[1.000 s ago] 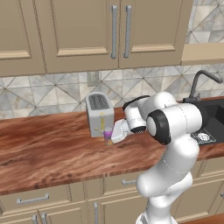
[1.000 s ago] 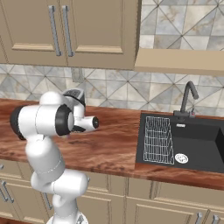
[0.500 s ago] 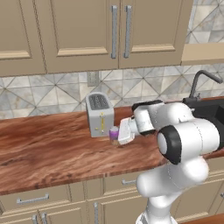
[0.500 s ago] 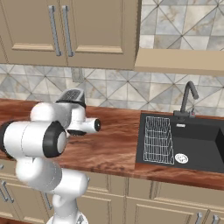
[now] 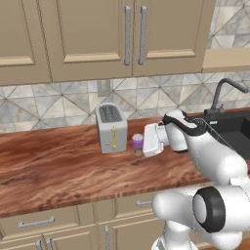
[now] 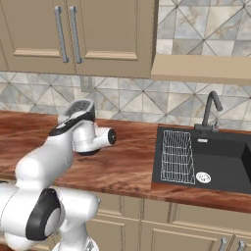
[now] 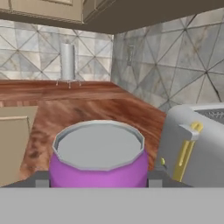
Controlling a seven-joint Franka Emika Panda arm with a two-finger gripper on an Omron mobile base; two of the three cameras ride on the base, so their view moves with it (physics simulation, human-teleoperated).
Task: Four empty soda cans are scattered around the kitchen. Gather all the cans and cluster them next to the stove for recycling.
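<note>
Purple soda can [image 7: 99,158] gripped between jaws beside toaster [image 5: 112,128], hand view adds paper-towel roll [image 7: 67,61]

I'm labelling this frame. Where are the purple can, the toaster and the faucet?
purple can [image 7: 99,168], hand view, its purple side wall.
toaster [image 5: 112,128], left base view, its front face.
faucet [image 6: 212,110], right base view, its upright neck.

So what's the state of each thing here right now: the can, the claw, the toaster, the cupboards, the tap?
purple can: upright, between the claw's fingers, beside the toaster
claw: closed on the purple can
toaster: upright on the counter, slots empty
cupboard doors: shut
tap: no water running
sink: holds a wire rack
paper towel roll: standing upright
</note>
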